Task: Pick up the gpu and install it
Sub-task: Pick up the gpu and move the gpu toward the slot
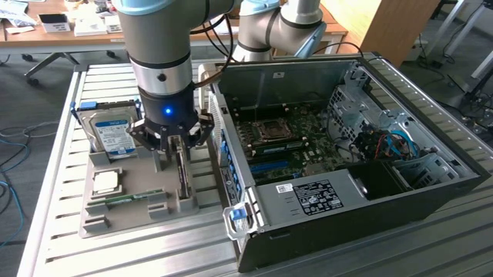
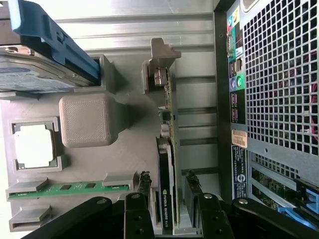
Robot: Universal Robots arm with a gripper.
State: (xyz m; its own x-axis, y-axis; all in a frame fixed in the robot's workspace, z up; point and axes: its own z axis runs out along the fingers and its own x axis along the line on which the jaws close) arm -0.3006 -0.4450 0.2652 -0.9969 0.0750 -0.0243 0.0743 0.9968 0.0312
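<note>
While the arm's gripper (image 1: 179,149) hangs low over a grey holder tray (image 1: 123,225), a slatted aluminium table (image 1: 108,257) is seen carrying both that tray and an open black computer case (image 1: 370,202), whose motherboard (image 1: 285,138) is laid bare. Behind the table, a wooden desk (image 1: 46,36) strewn with papers is visible, and loose cables (image 1: 15,135) are spread over the grey floor at the exterior view's left.

The gpu (image 2: 167,204) is stood on its long edge in a slot of the tray, on the side nearest the case. It is shown as a thin card with a dark cover marked in white lettering; beyond the cover, a bare green board edge with small metal parts is exposed.

In the wrist view, the black fingers (image 2: 144,191) are placed one on each side of the card, spread apart, with a gap visible between each finger and the card. Nothing is grasped. A hard drive (image 1: 112,134), a processor (image 1: 106,182) and a memory stick (image 1: 127,199) are also lodged in the tray.
</note>
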